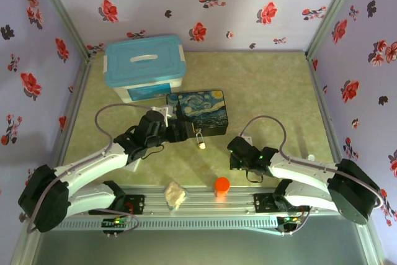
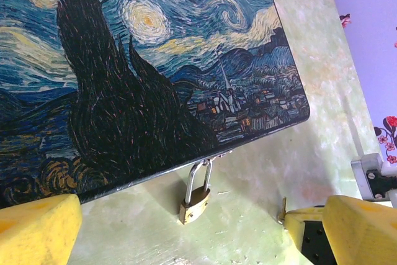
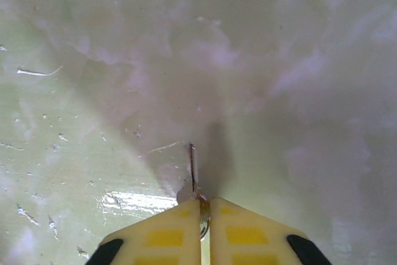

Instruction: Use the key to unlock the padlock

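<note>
The padlock point(image 2: 194, 200) is small and brass-coloured, and its silver shackle hangs from the front edge of the painted tin point(image 2: 155, 60). Its body rests on the table. From above, the padlock point(image 1: 200, 141) lies just right of my left gripper point(image 1: 184, 130). In the left wrist view my left gripper point(image 2: 198, 237) stands wide open, with the padlock a little ahead of the gap between its yellow fingers point(image 2: 37, 228). My right gripper point(image 3: 205, 206) is shut on the head of the key point(image 3: 193, 166). The key's thin blade sticks out forward just above the table. From above, the right gripper point(image 1: 234, 153) sits right of the padlock.
A white box with a blue lid point(image 1: 144, 66) stands behind the painted tin point(image 1: 198, 111). An orange cap point(image 1: 222, 185) and a crumpled pale lump point(image 1: 175, 195) sit at the near rail. Flowered walls close in the left, back and right sides.
</note>
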